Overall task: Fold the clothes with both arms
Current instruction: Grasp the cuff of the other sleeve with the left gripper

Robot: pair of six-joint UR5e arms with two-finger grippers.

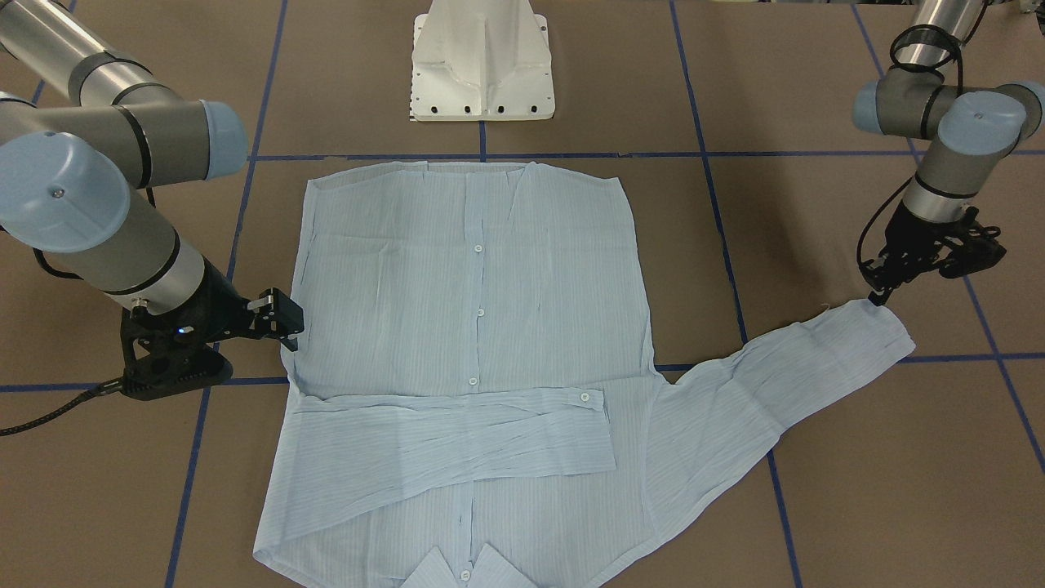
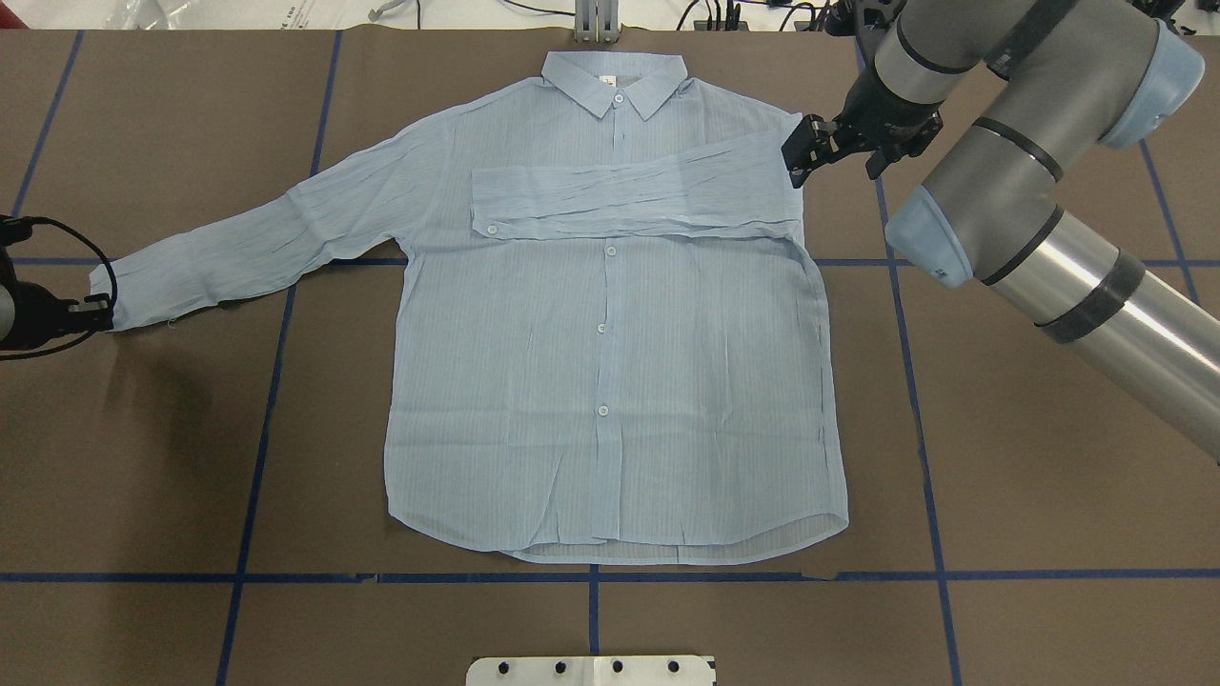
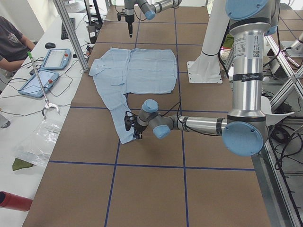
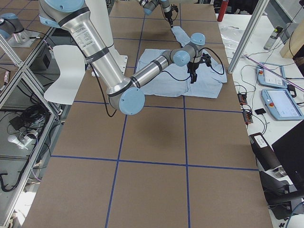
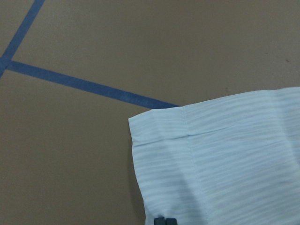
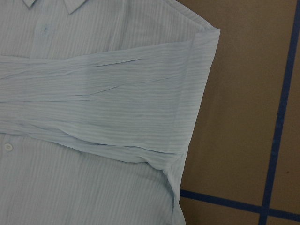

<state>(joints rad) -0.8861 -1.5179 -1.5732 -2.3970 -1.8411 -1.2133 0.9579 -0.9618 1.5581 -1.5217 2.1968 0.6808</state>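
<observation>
Lying on the table: a pale blue striped button-up shirt [image 2: 610, 381], front side up and buttoned, its collar [image 2: 615, 81] on the far edge from the robot and its hem toward the white pedestal base [image 1: 483, 61].
Table: brown surface [image 2: 143, 457] crossed by blue tape lines [image 2: 267, 429].
Folded sleeve: the sleeve [image 2: 629, 195] on the robot's right lies flat across the chest just below the collar, and its buttoned cuff ends a little past the button placket.
Outstretched sleeve: the other sleeve [image 2: 267, 238] runs out flat toward the robot's left, with its cuff [image 5: 225, 159] resting on the table beside a tape line.
Left gripper: the claw [image 1: 878, 296] stands at the corner of that cuff, touching its edge. In the wrist view its fingertips [image 5: 165, 221] sit pressed together over the cuff's end (whether any cloth is caught between them I cannot tell).
Right gripper: the claw [image 2: 793, 160] hangs at the shirt's shoulder edge, just beside the fold where the sleeve turns inward. Its fingers look spread, and none of them enters the wrist view, which shows the folded sleeve, part of the shirt front and bare table.
Arms: the left arm [image 1: 939, 175] and the right arm [image 2: 991, 162] reach in from opposite sides, well apart.
</observation>
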